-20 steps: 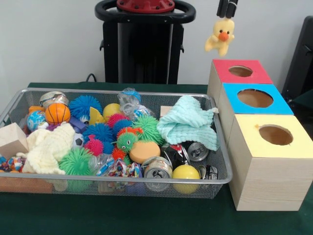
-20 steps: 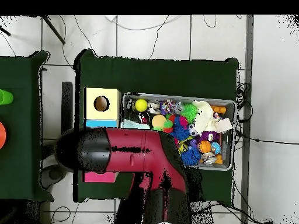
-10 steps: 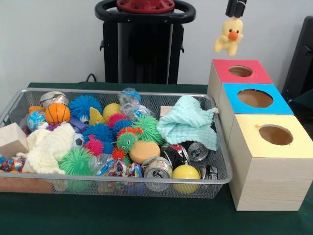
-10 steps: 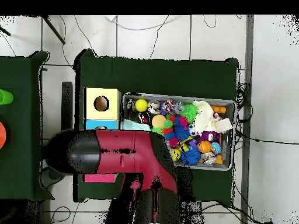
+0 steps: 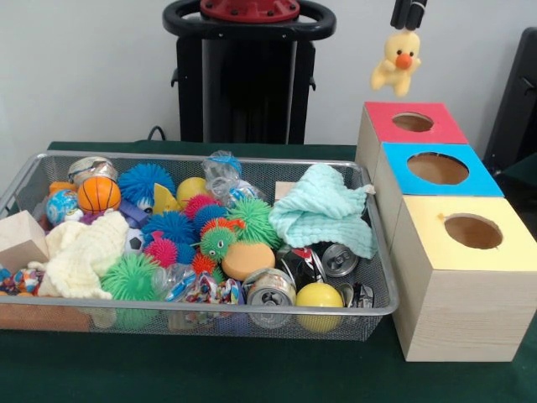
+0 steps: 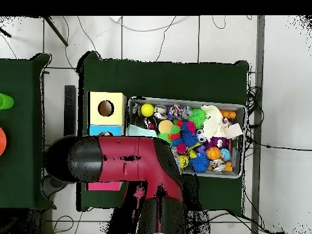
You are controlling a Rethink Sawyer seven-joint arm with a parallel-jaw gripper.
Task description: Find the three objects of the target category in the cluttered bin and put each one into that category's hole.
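A yellow plush duck (image 5: 397,61) with an orange beak hangs from my gripper (image 5: 408,18) at the top right of the front view. The black fingers are shut on its head. It dangles in the air above the red-topped box (image 5: 413,123) and its round hole. Beside that box stand a blue-topped box (image 5: 438,170) and a yellow-topped box (image 5: 472,232), each with a hole. In the overhead view my red arm (image 6: 122,166) hides the gripper, the duck and the red box; only the yellow box (image 6: 106,108) shows whole.
The wire mesh bin (image 5: 201,315) holds spiky rubber balls, a small basketball (image 5: 99,194), a cream cloth (image 5: 82,252), a mint cloth (image 5: 323,210), crushed cans (image 5: 270,290), a yellow ball (image 5: 320,296) and a wooden block (image 5: 21,238). A dark green cloth (image 5: 252,369) covers the table.
My gripper has carried the duck to the right, from left of the red box's hole to above it. In the overhead view the arm has swung left.
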